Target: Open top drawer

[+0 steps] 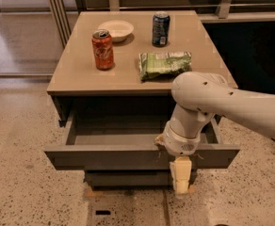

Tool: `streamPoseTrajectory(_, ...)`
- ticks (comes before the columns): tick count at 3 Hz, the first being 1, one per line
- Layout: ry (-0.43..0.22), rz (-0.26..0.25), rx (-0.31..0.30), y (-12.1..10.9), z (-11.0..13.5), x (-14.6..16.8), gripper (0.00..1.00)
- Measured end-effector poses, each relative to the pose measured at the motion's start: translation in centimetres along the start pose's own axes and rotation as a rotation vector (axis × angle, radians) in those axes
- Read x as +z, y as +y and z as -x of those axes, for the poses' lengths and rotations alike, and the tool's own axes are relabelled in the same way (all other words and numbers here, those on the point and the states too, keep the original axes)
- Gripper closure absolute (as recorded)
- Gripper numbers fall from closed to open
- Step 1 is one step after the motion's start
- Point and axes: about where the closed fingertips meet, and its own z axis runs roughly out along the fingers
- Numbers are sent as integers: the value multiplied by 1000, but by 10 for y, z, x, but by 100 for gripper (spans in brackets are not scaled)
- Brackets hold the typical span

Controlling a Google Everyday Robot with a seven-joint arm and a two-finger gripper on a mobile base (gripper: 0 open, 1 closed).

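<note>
The top drawer (104,155) is pulled well out of the cabinet, its dark grey-brown front panel facing me and its inside bare. My white arm reaches in from the right and bends down over the drawer's front edge right of centre. The gripper (181,175) hangs in front of the drawer panel, its pale finger pointing down past the panel's lower edge. A narrower lower drawer front (128,178) shows under the top one.
On the tan cabinet top (76,74) stand a red soda can (102,49), a white bowl (115,29), a dark blue can (160,29) and a green snack bag (165,64). Speckled floor lies around. Metal posts stand at the back left.
</note>
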Motion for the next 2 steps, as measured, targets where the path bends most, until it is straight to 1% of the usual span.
streamPoseTrajectory(1,34,-160,-46,-1,0,-14,0)
streamPoseTrajectory(2,95,-410,-150,11,7,-59,0)
